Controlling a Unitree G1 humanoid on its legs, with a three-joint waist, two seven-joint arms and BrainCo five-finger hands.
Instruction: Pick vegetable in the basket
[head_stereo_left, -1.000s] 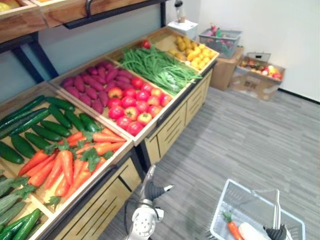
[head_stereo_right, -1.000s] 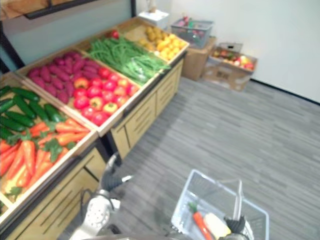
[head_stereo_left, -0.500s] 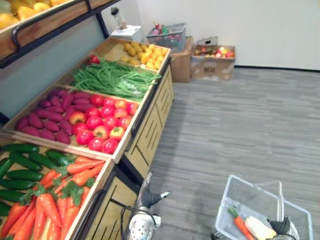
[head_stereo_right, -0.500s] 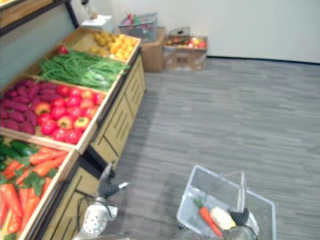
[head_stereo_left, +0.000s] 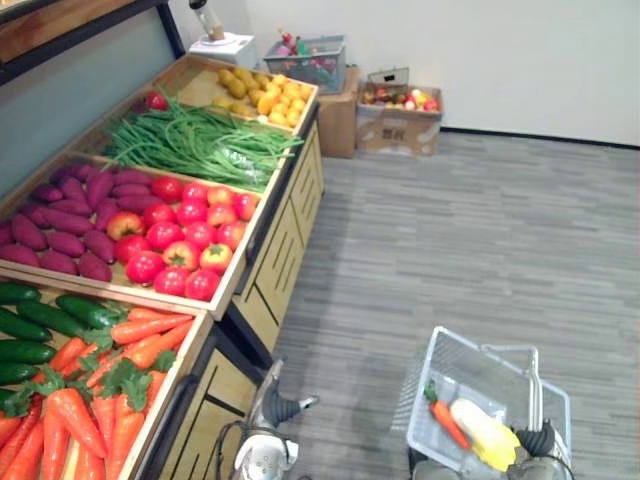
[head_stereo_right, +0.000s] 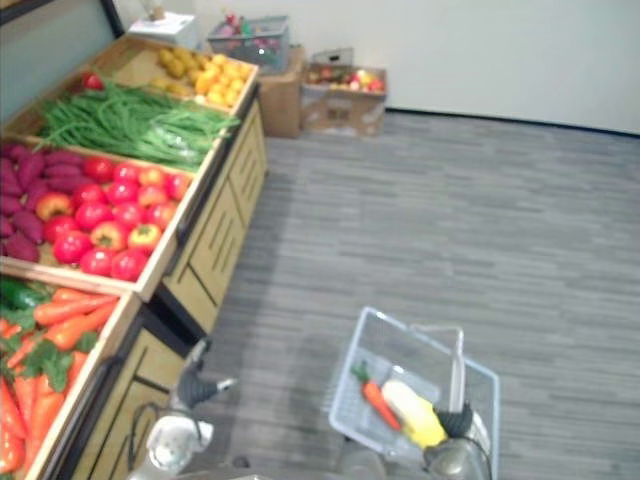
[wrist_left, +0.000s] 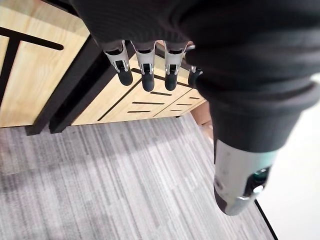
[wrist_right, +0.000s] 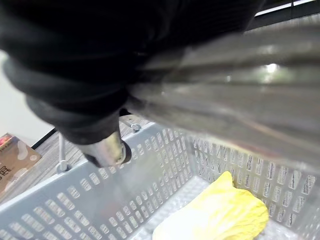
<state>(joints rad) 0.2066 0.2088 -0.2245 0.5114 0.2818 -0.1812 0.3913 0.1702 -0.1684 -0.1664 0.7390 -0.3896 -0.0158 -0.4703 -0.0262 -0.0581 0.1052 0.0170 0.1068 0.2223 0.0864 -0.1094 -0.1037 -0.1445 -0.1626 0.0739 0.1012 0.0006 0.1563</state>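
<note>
Starting nearest us, we list the left hand, low beside the wooden cabinet front. Its fingers are straight and hang loose, with nothing in them.

Right hand: closed round the handle of the basket, a pale perforated one, with grey floor showing around it.

Basket contents, as we see them:
- one carrot with a green top, lying on the bottom;
- one yellow leafy vegetable, just beside the carrot, on the side nearer the right hand.

Display stand on our left, bin by bin going away from us:
- bunched carrots with green tops;
- cucumbers, in the same bin, towards the back wall;
- tomatoes, red, a few partly yellow;
- purple tubers, sharing the tomato bin;
- green beans, a loose heap;
- yellow produce, too small for us to tell its kind.

Past the stand, by the white wall, we note a grey crate on a cardboard carton, and an open cardboard box of mixed produce.
</note>
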